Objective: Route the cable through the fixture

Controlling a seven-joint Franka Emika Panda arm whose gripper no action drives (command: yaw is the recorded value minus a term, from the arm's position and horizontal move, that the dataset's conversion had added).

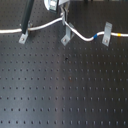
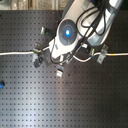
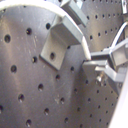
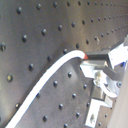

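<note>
The claw (image 3: 92,64) is clenched on the cable (image 4: 47,77), seemingly just beside the fixture (image 3: 60,40), holding it for threading into the clip.

Long thin white flexible cable (image 1: 45,25) carried short blue and yellow bands. Small silver-grey metal clip fixture (image 1: 65,36) was plain, unpatterned. Black perforated metal board (image 1: 65,85) showed a regular grid of small holes. White robot arm housing (image 2: 67,32) bore a glowing blue disc.
</note>
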